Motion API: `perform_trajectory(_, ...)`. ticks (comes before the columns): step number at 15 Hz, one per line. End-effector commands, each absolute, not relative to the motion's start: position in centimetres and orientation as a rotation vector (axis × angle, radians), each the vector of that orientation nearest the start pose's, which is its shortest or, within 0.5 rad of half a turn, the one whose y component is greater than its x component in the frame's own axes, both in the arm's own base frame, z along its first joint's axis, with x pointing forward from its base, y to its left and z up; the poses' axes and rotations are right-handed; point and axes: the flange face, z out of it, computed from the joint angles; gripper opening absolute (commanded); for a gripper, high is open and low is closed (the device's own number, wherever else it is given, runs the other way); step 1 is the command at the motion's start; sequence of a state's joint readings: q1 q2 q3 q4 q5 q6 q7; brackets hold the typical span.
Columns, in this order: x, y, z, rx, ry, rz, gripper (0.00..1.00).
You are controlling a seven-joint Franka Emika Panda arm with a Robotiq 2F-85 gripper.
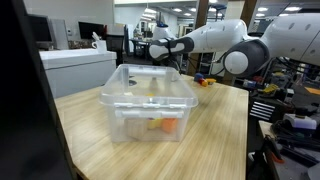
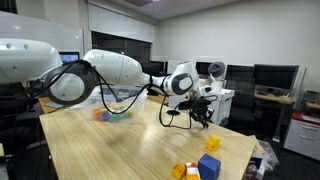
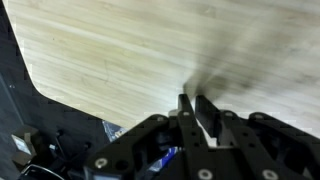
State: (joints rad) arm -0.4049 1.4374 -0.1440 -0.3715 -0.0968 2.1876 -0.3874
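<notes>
Blue cube-shaped block (image 2: 212,143) sits near the right edge of the pale wooden table (image 2: 110,150) in an exterior view. Over that table, from the left: a clear plastic bin (image 2: 113,112), then your black gripper (image 2: 200,118), fingers (image 3: 203,112) slightly apart with nothing between them, just above the bare wood.

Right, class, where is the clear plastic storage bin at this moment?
In an exterior view the clear plastic storage bin stands in the middle of the light wooden table, in front of the white robot arm, which reaches across behind it.
</notes>
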Motion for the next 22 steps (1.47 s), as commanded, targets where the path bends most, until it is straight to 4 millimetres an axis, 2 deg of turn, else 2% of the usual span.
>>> perform_trajectory(1, 75.4, -36.5, 21.7, -3.465, -0.078, -0.43, 0.0)
perform_trajectory(6, 75.3, -36.5, 21.5, -3.481, -0.104, -0.392, 0.0)
perform_trajectory(7, 75.2, -36.5, 21.0, -3.473, -0.133, -0.36, 0.26)
perform_trajectory(8, 75.1, -36.4, 20.7, -3.47, -0.152, -0.338, 0.27)
perform_trajectory(10, 75.0, -36.5, 20.5, -3.482, -0.165, -0.309, 0.4)
perform_trajectory(15, 76.1, -35.5, 23.9, -3.535, -0.28, -0.392, 0.73)
perform_trajectory(19, 77.4, -33.3, 27.4, -3.512, -0.575, -0.426, 0.99)
perform_trajectory(21, 78.0, -32.2, 29.9, -3.501, -0.687, -0.445, 1.0)
perform_trajectory(22, 78.3, -31.5, 31.8, -3.497, -0.741, -0.455, 1.0)
